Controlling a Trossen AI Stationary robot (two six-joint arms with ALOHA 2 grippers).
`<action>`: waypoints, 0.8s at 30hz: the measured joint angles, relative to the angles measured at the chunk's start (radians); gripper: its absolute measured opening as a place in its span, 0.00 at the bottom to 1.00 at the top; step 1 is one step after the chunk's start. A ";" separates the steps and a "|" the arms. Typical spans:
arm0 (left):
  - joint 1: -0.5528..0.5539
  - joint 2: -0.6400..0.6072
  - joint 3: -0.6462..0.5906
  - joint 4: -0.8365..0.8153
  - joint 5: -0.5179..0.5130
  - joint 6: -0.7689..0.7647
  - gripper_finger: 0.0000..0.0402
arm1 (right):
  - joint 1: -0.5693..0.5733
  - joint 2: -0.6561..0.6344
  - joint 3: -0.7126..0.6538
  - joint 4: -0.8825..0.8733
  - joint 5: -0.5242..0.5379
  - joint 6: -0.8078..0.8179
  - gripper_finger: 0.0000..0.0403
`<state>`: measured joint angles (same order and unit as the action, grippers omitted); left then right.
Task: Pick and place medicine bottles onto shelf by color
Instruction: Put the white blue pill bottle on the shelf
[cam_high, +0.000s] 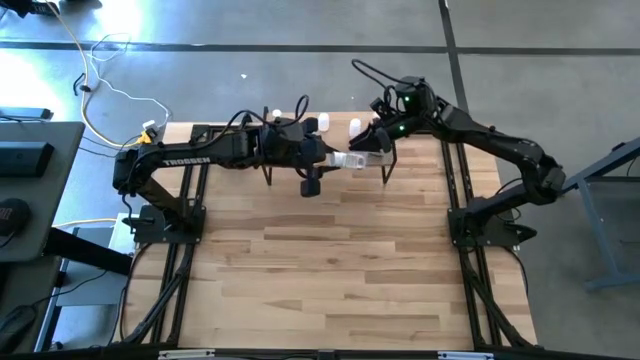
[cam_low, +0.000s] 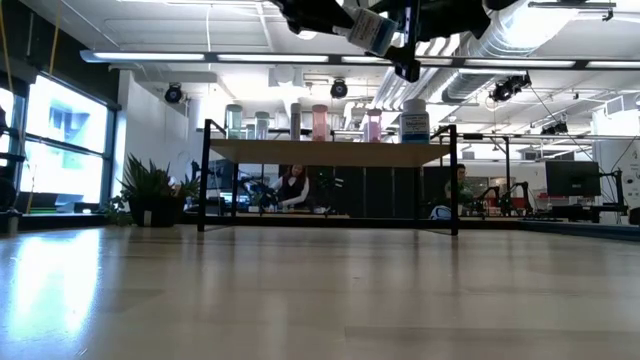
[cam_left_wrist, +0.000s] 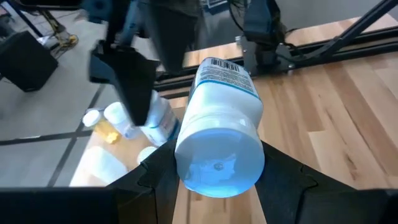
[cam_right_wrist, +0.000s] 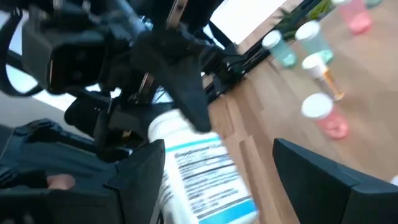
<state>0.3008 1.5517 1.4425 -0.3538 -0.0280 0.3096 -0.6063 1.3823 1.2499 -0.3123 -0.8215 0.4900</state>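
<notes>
High view: both arms met over the shelf (cam_high: 330, 150) at the table's (cam_high: 330, 270) 12 o'clock edge. The left gripper (cam_high: 335, 158) came in from 9 o'clock, the right gripper (cam_high: 372, 142) from 3 o'clock. A white bottle (cam_high: 350, 159) lay on its side between them, at 3 o'clock of the left gripper and 8 o'clock of the right one. A few white bottle caps (cam_high: 356, 126) showed at 12 o'clock of the grippers.

Low view: the white bottle (cam_low: 372, 30) hung tilted in the air, at 12 o'clock above the shelf (cam_low: 330, 152), dark gripper parts around it. A row of bottles (cam_low: 320, 122) stood upright on the shelf top, clear, pink and white ones.

Left wrist view: left gripper (cam_left_wrist: 217, 171) was closed around the white bottle (cam_left_wrist: 221, 140), cap toward the camera, one finger (cam_left_wrist: 158, 171) on each side touching it. The right gripper's finger (cam_left_wrist: 134, 84) showed at the bottle's far end. Small bottles (cam_left_wrist: 115, 118) stood on the shelf beyond.

Right wrist view: right gripper (cam_right_wrist: 233, 174) stood wide, fingers (cam_right_wrist: 140, 171) either side of the white bottle (cam_right_wrist: 199, 171), with a clear gap at one finger; the bottle's labelled body lay between them. The left gripper's finger (cam_right_wrist: 180, 81) reached onto the bottle. Green, pink and orange bottles (cam_right_wrist: 317, 68) stood on the shelf past it.
</notes>
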 joint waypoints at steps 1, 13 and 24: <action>0.003 -0.003 0.000 -0.006 0.001 -0.001 0.40 | -0.008 0.000 0.000 0.005 0.000 0.000 0.72; 0.118 -0.043 0.070 -0.167 -0.031 0.012 0.40 | -0.075 0.000 0.000 0.055 -0.001 -0.002 0.72; 0.337 -0.045 0.213 -0.376 -0.097 0.068 0.40 | -0.082 0.000 0.000 0.055 -0.001 -0.069 0.72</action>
<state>0.6374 1.5071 1.6556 -0.7301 -0.1249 0.3778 -0.6880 1.3823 1.2499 -0.2571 -0.8221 0.4208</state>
